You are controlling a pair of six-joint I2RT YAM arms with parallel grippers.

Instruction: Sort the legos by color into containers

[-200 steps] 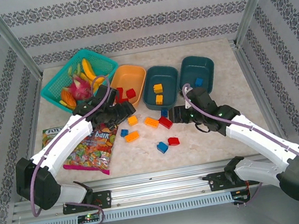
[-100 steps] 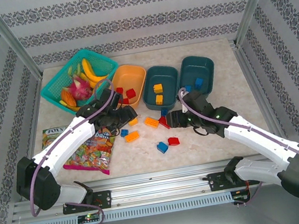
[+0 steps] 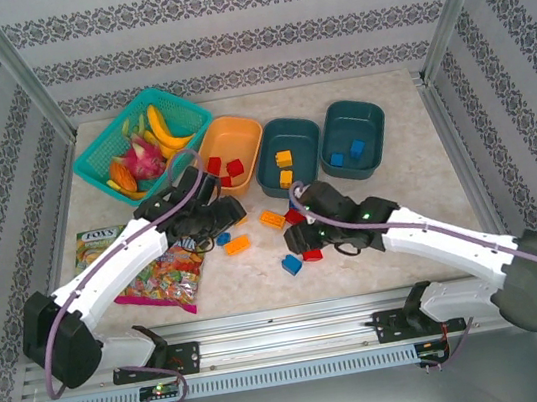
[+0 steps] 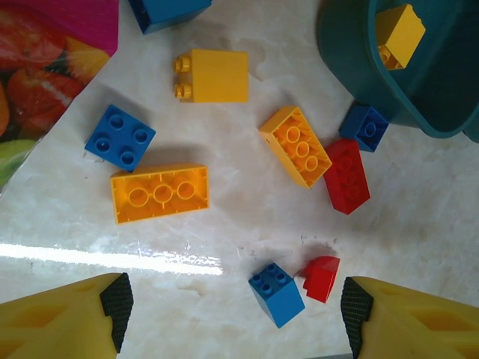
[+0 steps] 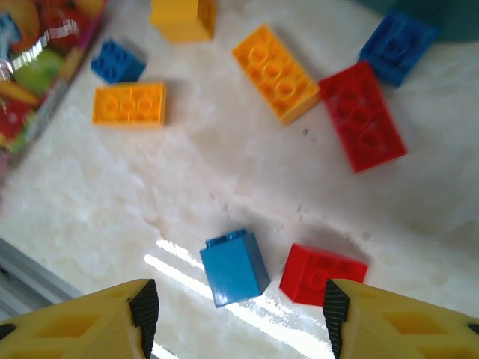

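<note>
Teal tub (image 4: 340, 52) partly beyond frame edge

Glossy plastic legos (image 4: 159, 193) on polished marble-look table (image 4: 232, 217) (glare streaks)

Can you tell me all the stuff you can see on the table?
Basket: one, teal, far left, full of toy fruit.
Candy bags: apparently two, colourful, near left.
Orange tub: one, beside the basket, about three red legos inside.
Middle teal tub: one, two yellow legos inside.
Right teal tub: one, two blue legos inside.
Loose legos: three orange-yellow, two red, at least three blue, in front of the tubs.
Left gripper: open, empty, above the loose legos.
Right gripper: open, empty, above them too.
</note>
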